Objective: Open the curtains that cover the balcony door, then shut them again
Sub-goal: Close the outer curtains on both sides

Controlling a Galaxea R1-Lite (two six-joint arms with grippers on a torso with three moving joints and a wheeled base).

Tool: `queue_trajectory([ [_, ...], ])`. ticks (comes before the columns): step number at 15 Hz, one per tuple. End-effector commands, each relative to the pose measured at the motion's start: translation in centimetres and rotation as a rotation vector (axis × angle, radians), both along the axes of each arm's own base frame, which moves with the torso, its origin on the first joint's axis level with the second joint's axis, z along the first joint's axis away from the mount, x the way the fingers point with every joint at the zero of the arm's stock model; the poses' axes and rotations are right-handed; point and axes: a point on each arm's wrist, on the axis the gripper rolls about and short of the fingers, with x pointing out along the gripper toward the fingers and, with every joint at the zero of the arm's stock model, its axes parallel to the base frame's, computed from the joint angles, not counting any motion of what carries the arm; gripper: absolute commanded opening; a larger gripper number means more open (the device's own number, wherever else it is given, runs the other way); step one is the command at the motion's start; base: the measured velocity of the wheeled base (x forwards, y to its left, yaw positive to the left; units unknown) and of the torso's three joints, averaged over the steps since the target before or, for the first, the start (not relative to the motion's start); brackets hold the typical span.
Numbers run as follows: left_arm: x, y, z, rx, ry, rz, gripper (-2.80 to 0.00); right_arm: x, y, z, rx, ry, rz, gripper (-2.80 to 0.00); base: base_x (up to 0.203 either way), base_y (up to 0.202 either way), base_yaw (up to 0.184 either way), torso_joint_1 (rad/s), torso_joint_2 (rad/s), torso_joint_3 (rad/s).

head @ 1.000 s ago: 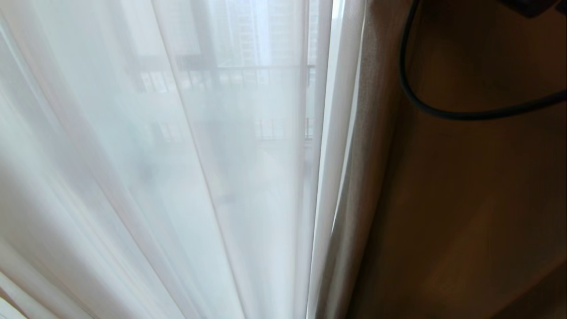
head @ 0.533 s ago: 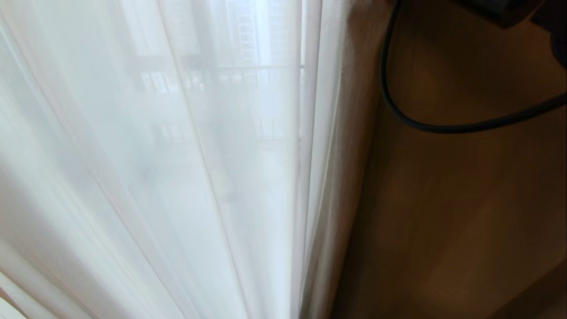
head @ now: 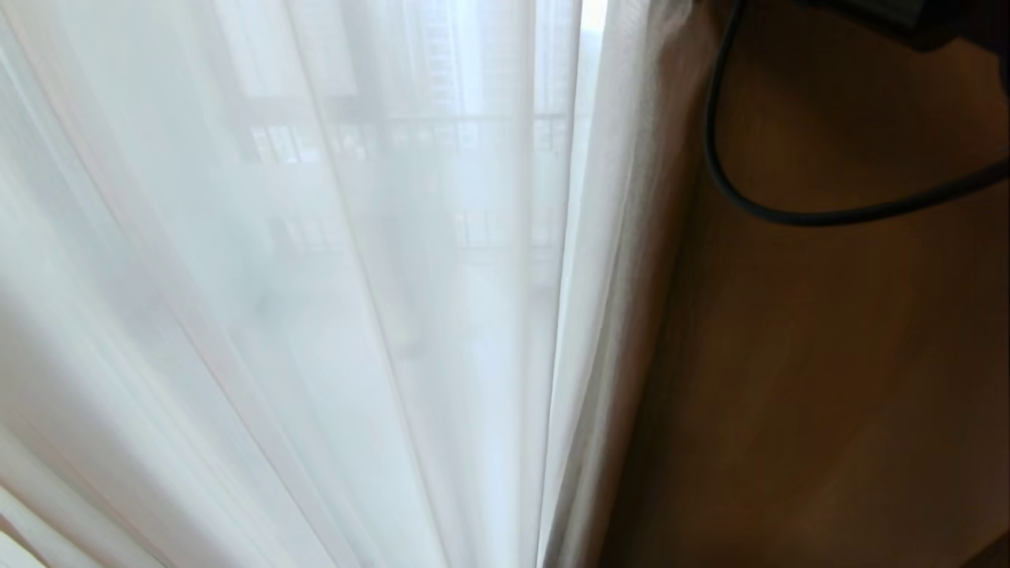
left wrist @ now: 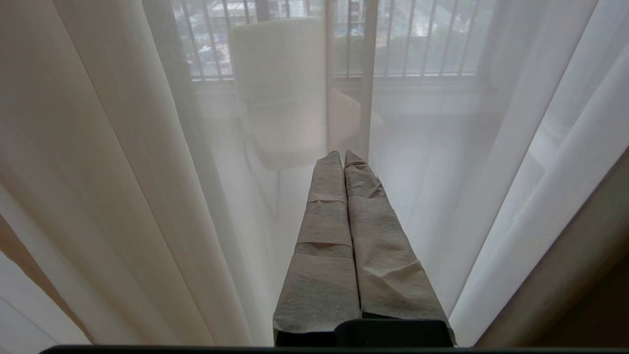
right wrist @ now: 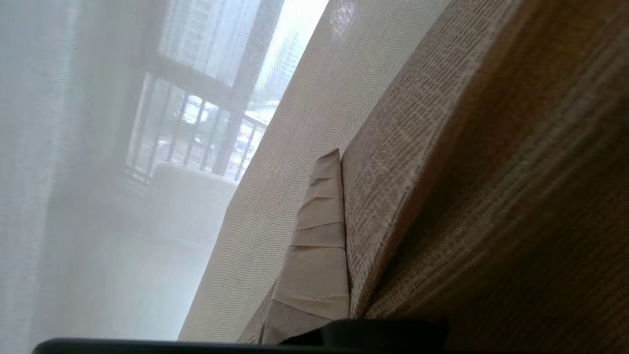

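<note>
right gripper (right wrist: 339, 162) is clamped on the thick curtain's (right wrist: 442, 147) edge; folds run vertically, sheer curtain (head: 316, 276) hangs alongside to the left. left gripper (left wrist: 342, 157) is clenched empty, parked facing the sheer.

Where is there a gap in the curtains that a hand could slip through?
There is only one narrow bright slit, between the sheer curtain and the thick curtain. The right hand is pinching the thick curtain's edge. Everywhere left of the slit, the sheer folds hang crowded together.
</note>
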Motion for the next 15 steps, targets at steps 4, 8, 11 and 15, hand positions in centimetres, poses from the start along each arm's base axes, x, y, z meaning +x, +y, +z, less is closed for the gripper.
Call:
queue_trajectory([
  [4, 0.0, 0.0, 0.0, 0.000, -0.001, 0.001, -2.80, -1.9, -4.9, 3.0, 0.094, -0.074, -0.083, -2.80, 0.000, 0.000, 0.000, 0.000, 0.00, 0.000],
  [8, 0.0, 0.0, 0.0, 0.000, -0.001, 0.001, -2.80, -2.4, -6.7, 3.6, 0.123, -0.079, -0.116, -2.80, 0.000, 0.000, 0.000, 0.000, 0.00, 0.000],
  [11, 0.0, 0.0, 0.0, 0.000, -0.001, 0.001, -2.80, -2.5, -6.9, 3.5, 0.124, -0.072, -0.119, -2.80, 0.000, 0.000, 0.000, 0.000, 0.00, 0.000],
  [15, 0.0, 0.0, 0.0, 0.000, -0.001, 0.001, -2.80, -3.1, -7.1, 3.2, 0.116, -0.058, -0.116, 0.00, 0.000, 0.000, 0.000, 0.000, 0.00, 0.000],
])
